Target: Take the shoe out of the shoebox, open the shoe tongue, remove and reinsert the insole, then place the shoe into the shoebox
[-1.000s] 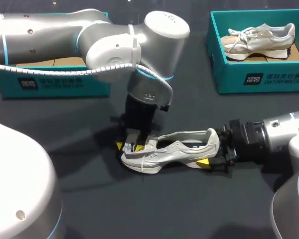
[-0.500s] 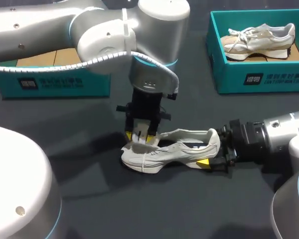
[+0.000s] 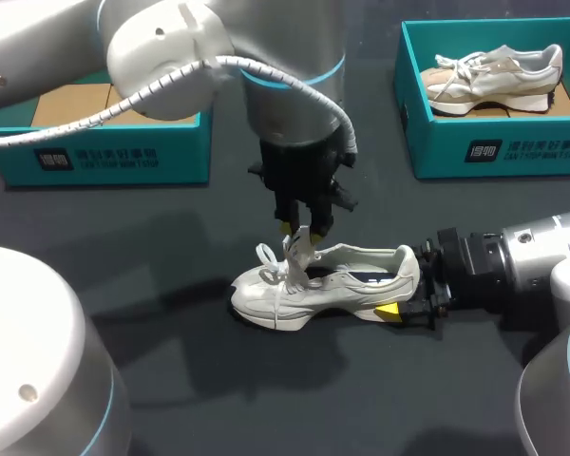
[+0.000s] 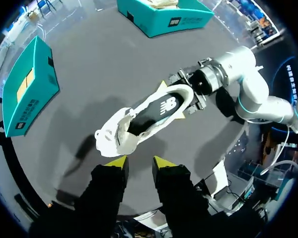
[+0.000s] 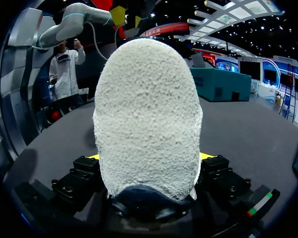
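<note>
A white sneaker (image 3: 323,285) lies on its sole on the dark table, toe pointing left, with its tongue and laces (image 3: 294,255) standing up. My left gripper (image 3: 301,228) hangs just above the tongue. In the left wrist view its fingers (image 4: 116,166) stand a little apart with nothing between them, and the sneaker (image 4: 149,114) lies ahead with its dark insole showing. My right gripper (image 3: 404,302) comes in from the right and is shut on the heel. In the right wrist view the heel (image 5: 146,114) fills the space between the right gripper's (image 5: 149,157) yellow tips.
An open teal shoebox (image 3: 104,152) with a bare cardboard floor stands at the back left. A second teal shoebox (image 3: 494,142) at the back right holds another pale sneaker (image 3: 499,76). Both boxes also show in the left wrist view (image 4: 30,89), (image 4: 164,17).
My left gripper has risen from the shoe's lace area and shifted slightly right, its fingers coming closer together. The tongue and laces now stand up. The right arm has kept still.
</note>
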